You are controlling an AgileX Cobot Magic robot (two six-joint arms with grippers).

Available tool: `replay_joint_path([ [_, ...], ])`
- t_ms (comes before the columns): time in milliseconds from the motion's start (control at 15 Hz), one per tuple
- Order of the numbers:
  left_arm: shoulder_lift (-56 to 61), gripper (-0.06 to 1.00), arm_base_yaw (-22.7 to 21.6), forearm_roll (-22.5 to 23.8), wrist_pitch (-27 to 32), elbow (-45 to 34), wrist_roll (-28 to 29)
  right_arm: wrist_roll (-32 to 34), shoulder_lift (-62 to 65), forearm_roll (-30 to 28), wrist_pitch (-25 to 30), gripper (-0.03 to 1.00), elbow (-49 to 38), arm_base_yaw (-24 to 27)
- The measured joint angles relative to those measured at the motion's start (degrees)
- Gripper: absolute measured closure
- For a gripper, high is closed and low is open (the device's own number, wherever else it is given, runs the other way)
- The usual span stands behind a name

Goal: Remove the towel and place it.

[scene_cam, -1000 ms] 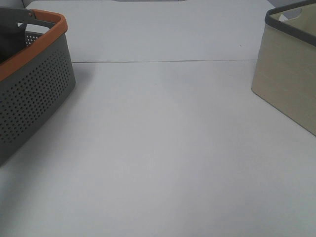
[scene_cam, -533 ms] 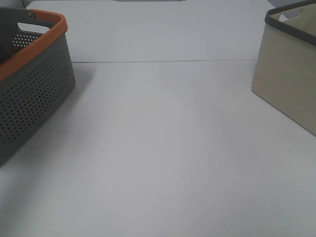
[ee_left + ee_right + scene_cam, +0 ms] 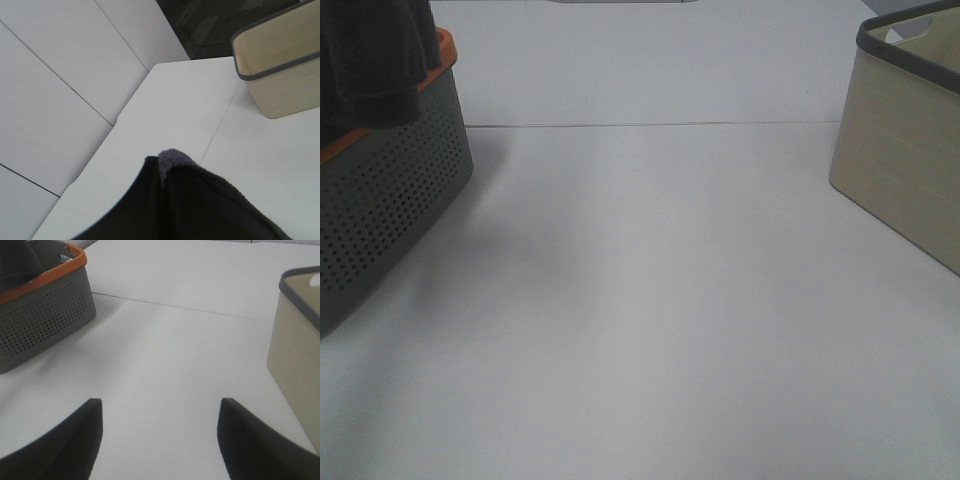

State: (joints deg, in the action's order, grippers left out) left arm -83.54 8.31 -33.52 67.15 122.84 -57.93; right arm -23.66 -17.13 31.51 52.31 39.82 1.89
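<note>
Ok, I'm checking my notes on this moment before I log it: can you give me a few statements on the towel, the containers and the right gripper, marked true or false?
1. The towel hangs at the orange-rimmed basket. True.
2. The towel lies spread on the middle of the table. False: it hangs bunched by the basket, at the left edge of the high view.
3. The right gripper is open with nothing between its fingers. True.
4. The beige bin touches the basket. False: they stand at opposite sides of the table, well apart.
5. The beige bin has an orange rim. False: its rim is dark grey.
</note>
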Motion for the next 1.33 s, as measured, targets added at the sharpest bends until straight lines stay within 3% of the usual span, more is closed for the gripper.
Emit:
replay_joint_path([
  [200, -4.76, 0.94, 15.07, 13.06, -4.87, 0.0, 5.5, -2.75, -3.15, 1.32, -3.44, 0.38, 0.17, 0.0],
  [267, -5.44, 0.94, 17.07, 15.53, -5.67, 0.0, 6.7, -2.81, -4.07, 1.32, -3.55, 0.38, 0.17, 0.0],
  [333, -9.05, 0.94, 25.44, 23.89, -7.96, 0.0, 10.89, -4.13, -7.91, 1.32, -3.84, 0.38, 0.17, 0.0],
  [467, -12.49, 0.94, 31.11, 29.45, -10.14, 0.0, 14.84, -5.5, -10.89, 1.49, -5.79, 0.38, 0.17, 0.0],
  [733, -18.45, 0.94, 36.38, 31.74, -13.52, -0.06, 16.44, -10.54, -15.76, 6.82, -8.88, 0.38, 0.17, 0.0],
  [1000, -21.83, 0.94, 38.16, 31.91, -18.28, -0.06, 20.28, -16.62, -24.41, 15.13, -11.29, 0.38, 0.17, 0.0],
  [1133, -23.61, 0.94, 38.27, 33.12, -24.81, 0.34, 26.07, -19.77, -29.39, 20.0, -11.8, 0.38, 0.17, -0.57],
  [1333, -25.27, 0.94, 38.27, 35.07, -26.53, 2.52, 28.71, -22.29, -34.15, 21.72, -17.36, 0.38, 0.17, -8.88],
])
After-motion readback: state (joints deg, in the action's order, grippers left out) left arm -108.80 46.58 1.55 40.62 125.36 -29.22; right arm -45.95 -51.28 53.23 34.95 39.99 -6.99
